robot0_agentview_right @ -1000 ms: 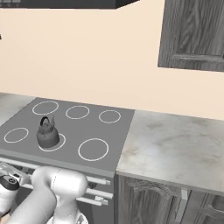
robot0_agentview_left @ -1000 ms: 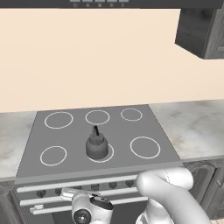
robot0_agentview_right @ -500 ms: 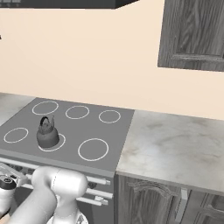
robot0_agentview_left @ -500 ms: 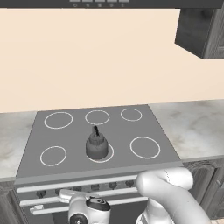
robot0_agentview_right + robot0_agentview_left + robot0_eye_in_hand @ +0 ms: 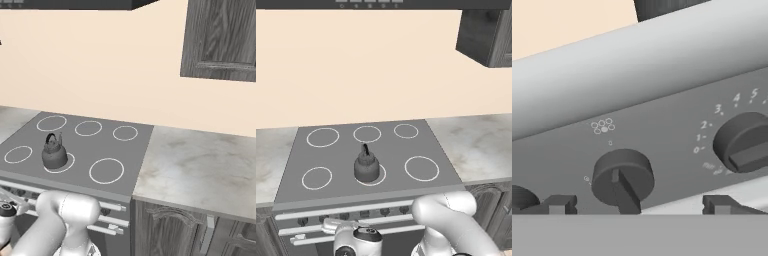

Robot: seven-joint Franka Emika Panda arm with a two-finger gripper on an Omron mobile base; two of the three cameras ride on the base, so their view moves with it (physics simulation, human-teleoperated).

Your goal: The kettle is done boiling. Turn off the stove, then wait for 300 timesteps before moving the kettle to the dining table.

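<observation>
1. Kettle, small squat dark grey metal, thin black arched handle (image 5: 366, 165), sits on the front-centre white ring burner of the flat grey cooktop (image 5: 346, 155).
2. Two-finger gripper (image 5: 632, 205) faces the stove's front panel, fingertips (image 5: 559, 204) spread wide, straddling a round dark knob (image 5: 623, 177) without touching it.
3. Second dark knob (image 5: 744, 142) sits beside numbered markings.

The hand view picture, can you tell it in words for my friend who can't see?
Up close, a dark round stove knob sits between the open claw's two small fingertips. Another knob to its right has numbers around it, and a pale grey rail runs above.
</observation>
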